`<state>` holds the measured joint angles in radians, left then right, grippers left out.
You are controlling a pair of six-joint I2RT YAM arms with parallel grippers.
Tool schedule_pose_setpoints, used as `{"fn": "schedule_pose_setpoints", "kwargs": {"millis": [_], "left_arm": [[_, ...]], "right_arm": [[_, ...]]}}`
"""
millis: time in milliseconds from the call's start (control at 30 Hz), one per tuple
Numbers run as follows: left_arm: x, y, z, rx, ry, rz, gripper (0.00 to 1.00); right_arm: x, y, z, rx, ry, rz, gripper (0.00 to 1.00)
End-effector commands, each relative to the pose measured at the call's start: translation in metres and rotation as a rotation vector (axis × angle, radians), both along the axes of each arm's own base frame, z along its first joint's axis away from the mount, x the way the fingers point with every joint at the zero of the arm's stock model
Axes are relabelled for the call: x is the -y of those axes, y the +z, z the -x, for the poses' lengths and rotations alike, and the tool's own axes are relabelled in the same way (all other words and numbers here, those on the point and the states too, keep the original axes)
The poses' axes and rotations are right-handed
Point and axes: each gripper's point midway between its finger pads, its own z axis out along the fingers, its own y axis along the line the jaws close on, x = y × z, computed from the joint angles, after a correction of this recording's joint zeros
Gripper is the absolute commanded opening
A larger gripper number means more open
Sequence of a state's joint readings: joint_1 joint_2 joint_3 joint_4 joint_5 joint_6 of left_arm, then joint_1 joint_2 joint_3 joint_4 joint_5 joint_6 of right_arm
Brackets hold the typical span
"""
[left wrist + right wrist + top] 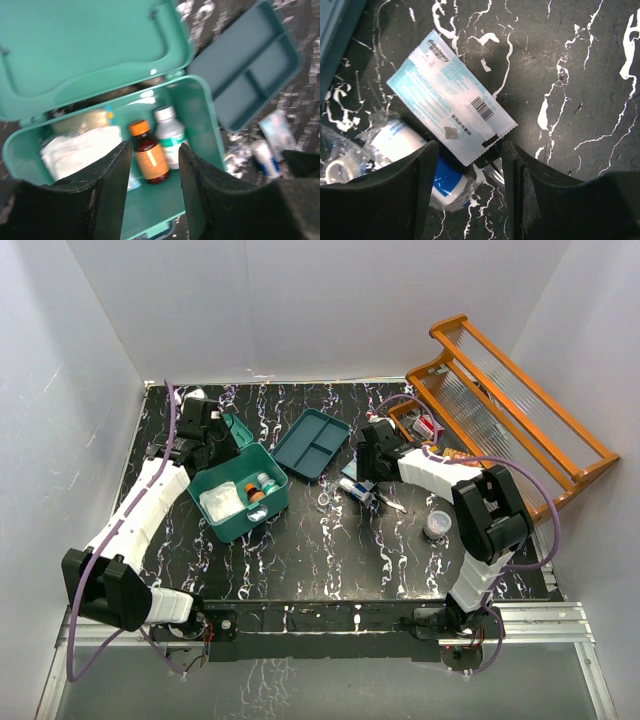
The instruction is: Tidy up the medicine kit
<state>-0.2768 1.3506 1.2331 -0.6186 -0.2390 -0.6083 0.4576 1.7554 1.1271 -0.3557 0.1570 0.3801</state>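
The medicine kit [243,528] stands open on the left half of the black white-veined table [330,550], about midway between the near and far edges, with its lid [90,45] tipped back toward the far-left corner. Inside it a white wrapped dressing [80,152] fills the left part. To the right of it lie an amber bottle with an orange cap [148,157] and a white bottle with a green label [170,132], side by side. The left gripper [155,146] hangs over the kit with its claw partly open and nothing in it; the amber bottle shows through the gap below, apart from both fingers [115,180]. A dark-teal divided tray [312,443] lies just beyond the kit's far-right corner, toward the table's far edge. The right gripper [470,145] is near the middle of the table, claw spread and gripping nothing, above a pale blue printed sachet [450,95] that lies flat on the table. One corner of the sachet reaches in between the fingers. A white-and-blue roll in clear wrap [405,145] lies against the sachet. A small round container [437,524] sits nearer the right edge, and an orange wooden rack [520,410] leans at the far-right corner.
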Motion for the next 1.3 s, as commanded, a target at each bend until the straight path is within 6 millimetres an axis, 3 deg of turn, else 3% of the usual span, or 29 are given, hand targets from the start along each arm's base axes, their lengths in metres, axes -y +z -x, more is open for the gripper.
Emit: {"fn": "schedule_pose_setpoints", "kwargs": {"millis": [0, 167, 300, 533, 700, 900, 1100, 1267], "left_arm": [[0.034, 0.066, -0.031, 0.259, -0.165, 0.119, 0.43], [0.058, 0.086, -0.047, 0.355, -0.272, 0.186, 0.47], [0.072, 0.092, -0.058, 0.383, -0.324, 0.229, 0.49], [0.095, 0.087, -0.081, 0.381, -0.402, 0.274, 0.5], [0.11, 0.081, -0.093, 0.369, -0.447, 0.285, 0.5], [0.119, 0.075, -0.106, 0.353, -0.473, 0.274, 0.5], [0.121, 0.072, -0.108, 0.344, -0.485, 0.265, 0.52], [0.122, 0.073, -0.111, 0.353, -0.491, 0.257, 0.57]], "right_arm": [[0.002, 0.009, -0.017, 0.011, -0.001, 0.011, 0.52], [0.004, 0.014, -0.021, 0.018, 0.013, 0.014, 0.52], [-0.009, 0.017, -0.016, 0.01, 0.097, -0.034, 0.52], [-0.033, 0.027, -0.008, 0.01, 0.265, -0.11, 0.52], [-0.042, 0.017, 0.009, -0.013, 0.374, -0.107, 0.53], [-0.049, -0.004, 0.018, -0.039, 0.43, -0.045, 0.52], [-0.052, -0.009, 0.016, -0.043, 0.432, 0.007, 0.41], [-0.055, -0.012, 0.022, -0.06, 0.46, 0.008, 0.44]]}}
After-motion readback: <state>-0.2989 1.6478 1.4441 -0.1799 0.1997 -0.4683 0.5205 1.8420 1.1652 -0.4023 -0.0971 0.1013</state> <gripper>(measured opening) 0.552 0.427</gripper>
